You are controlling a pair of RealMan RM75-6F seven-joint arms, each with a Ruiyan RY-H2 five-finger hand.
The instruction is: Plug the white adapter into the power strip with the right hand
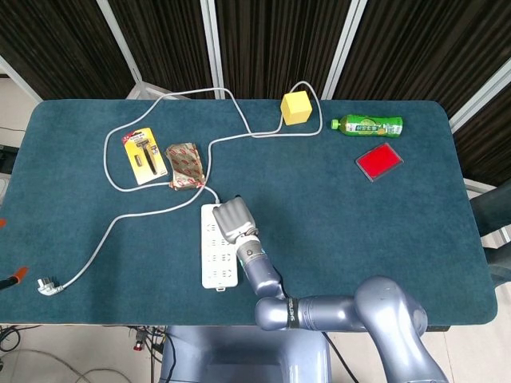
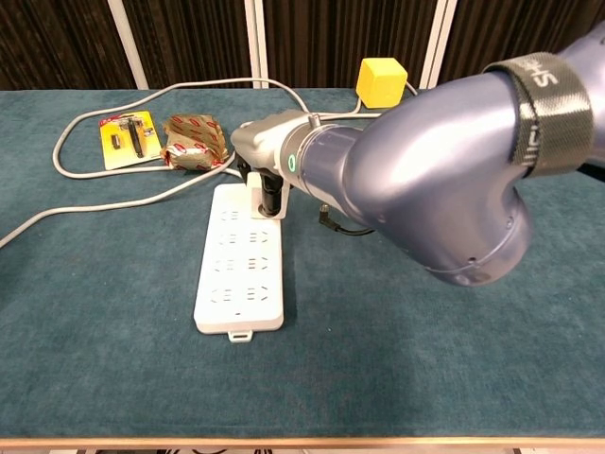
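Note:
The white power strip point(image 1: 215, 257) point(image 2: 240, 270) lies lengthwise near the table's front edge, its cable running off from the far end. My right hand point(image 1: 234, 219) point(image 2: 269, 170) hangs over that far end and hides it in the head view. In the chest view its dark fingers point(image 2: 271, 197) grip the white adapter point(image 2: 255, 195), which sits down against the strip's farthest sockets. Whether the pins are in a socket cannot be made out. My big grey right arm point(image 2: 425, 180) fills the right of the chest view. My left hand's orange fingertips show at the left edge of the head view.
The strip's white cable point(image 1: 136, 215) loops over the left and far table to a loose plug point(image 1: 48, 285). A razor pack point(image 1: 144, 155) and a snack packet point(image 1: 184, 165) lie just beyond the strip. Yellow cube point(image 1: 295, 108), green bottle point(image 1: 367, 124) and red case point(image 1: 378, 162) are far right.

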